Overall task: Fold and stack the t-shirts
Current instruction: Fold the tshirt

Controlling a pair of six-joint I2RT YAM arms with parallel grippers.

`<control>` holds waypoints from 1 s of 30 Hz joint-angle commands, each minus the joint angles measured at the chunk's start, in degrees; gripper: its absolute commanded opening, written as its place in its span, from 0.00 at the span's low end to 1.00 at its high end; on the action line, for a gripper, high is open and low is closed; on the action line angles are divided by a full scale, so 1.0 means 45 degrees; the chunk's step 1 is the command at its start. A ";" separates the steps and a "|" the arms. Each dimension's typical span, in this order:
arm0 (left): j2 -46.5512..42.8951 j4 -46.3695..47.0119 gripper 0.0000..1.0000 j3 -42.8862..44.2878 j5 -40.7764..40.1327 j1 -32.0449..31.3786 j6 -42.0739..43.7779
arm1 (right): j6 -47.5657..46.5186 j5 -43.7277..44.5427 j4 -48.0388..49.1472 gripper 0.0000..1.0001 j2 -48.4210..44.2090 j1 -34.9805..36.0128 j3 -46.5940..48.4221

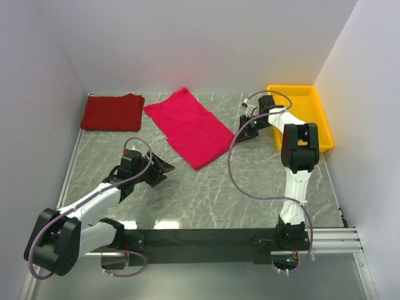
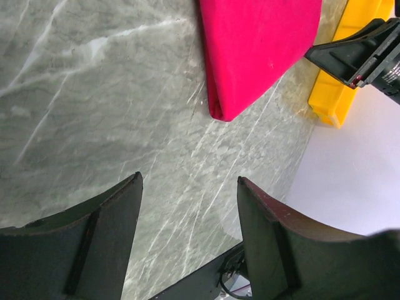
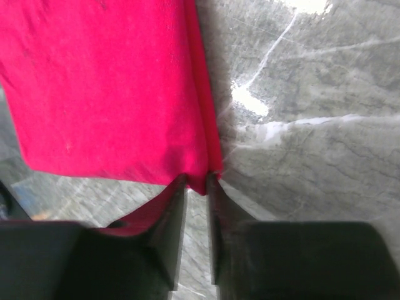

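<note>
Fingertips of the right gripper (image 3: 196, 182) pinch the folded corner of the crimson t-shirt (image 3: 100, 87), with most of its cloth spread ahead of them. The left gripper (image 2: 187, 181) hangs released, its 2 fingers apart over the table (image 2: 94, 94), another corner of that shirt just ahead. The darker t-shirt (image 1: 112, 112) lies folded, well apart from both.

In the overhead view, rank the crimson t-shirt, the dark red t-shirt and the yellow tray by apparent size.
Largest: crimson t-shirt.
Next: yellow tray; the right arm hides part of the tray.
Smallest: dark red t-shirt, folded.
</note>
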 commanded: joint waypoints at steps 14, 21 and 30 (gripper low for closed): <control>-0.2407 0.0332 0.66 -0.1462 0.0395 -0.0485 -0.1062 | -0.0075 -0.0674 -0.0055 0.00 -0.4177 -0.0125 -0.6161; -0.3462 0.0975 0.66 -0.2322 0.0492 -0.1247 -0.1394 | -0.0425 -0.0673 -0.0971 0.00 -0.5958 -0.0126 -0.7360; -0.1416 0.2090 0.65 -0.1524 0.0298 -0.1346 -0.0596 | -0.1714 -0.0148 -0.1657 0.63 -0.6756 -0.0418 -0.6910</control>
